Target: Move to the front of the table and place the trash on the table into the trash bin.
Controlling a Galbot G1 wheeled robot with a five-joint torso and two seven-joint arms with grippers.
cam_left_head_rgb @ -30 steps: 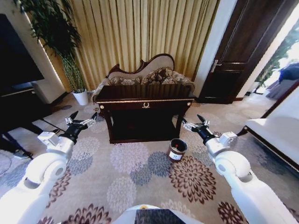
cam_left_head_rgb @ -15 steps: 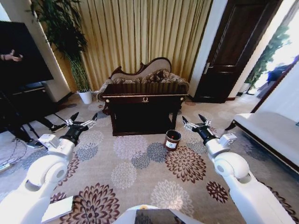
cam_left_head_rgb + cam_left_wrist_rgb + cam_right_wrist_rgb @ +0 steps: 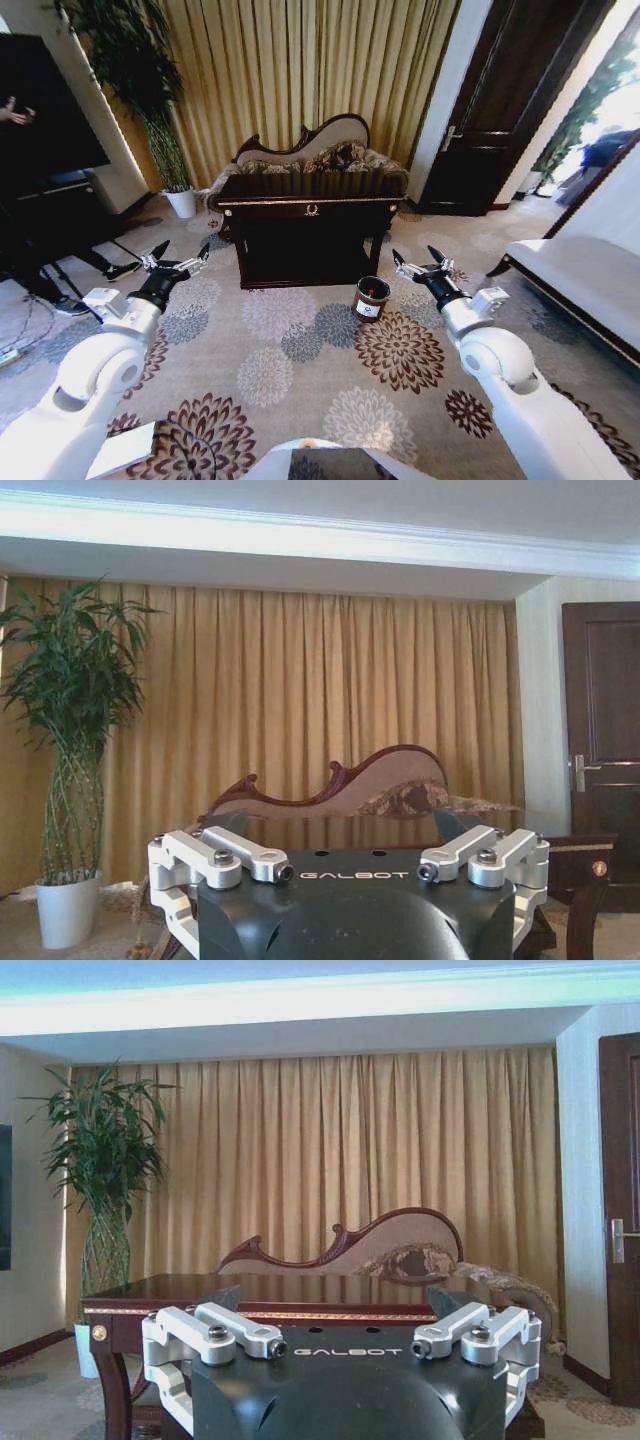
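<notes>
The left tool is held out over the carpet at the near left, its fingers spread wide apart, holding nothing and touching nothing. The right tool is held out at the near right in the same way, fingers wide open and empty. In each wrist view the dark body of the tool carries the word "GALBOT" in pale letters between its two silver finger linkages.

The bench stands farther off, straight ahead, against a sofa with a carved back; it is dark and glossy with gold trim, a gold emblem on the middle of its front drawer and a lower shelf beneath. The right wrist view looks along its shiny top at a low angle, and whether any trash lies there cannot be told from these views.

The trash bin sits on the carpet just in front of the right end of the bench, nearer the right tool than the left but well apart from both. It is small, round and reddish-brown, with a dark rim and a white label on its side; the writing on the label is too small to read
</notes>
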